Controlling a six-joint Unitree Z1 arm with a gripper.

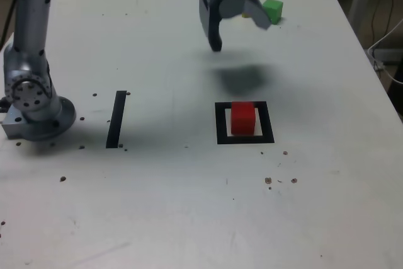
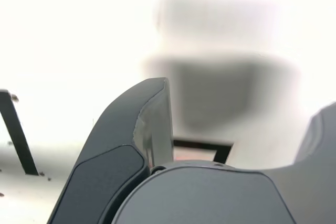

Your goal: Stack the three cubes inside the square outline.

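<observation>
A red cube (image 1: 243, 118) sits inside the square outline (image 1: 245, 138), a black tape frame on the white table. The green cube (image 1: 273, 10) rests near the table's far edge. Just to its left in the exterior view a sliver of the yellow cube (image 1: 245, 14) shows behind the gripper's finger. My gripper (image 1: 239, 33) hangs above the table, beyond the square and apart from the red cube. Its jaws are spread wide, with nothing between them. In the wrist view one dark finger (image 2: 126, 145) rises in front of a corner of the square outline (image 2: 202, 144).
A straight black tape strip (image 1: 116, 119) lies at the exterior view's left, near the arm's grey base (image 1: 34, 102). The strip (image 2: 16, 135) also shows in the wrist view. Small dark specks dot the table. The table's right edge (image 1: 384, 86) borders cables.
</observation>
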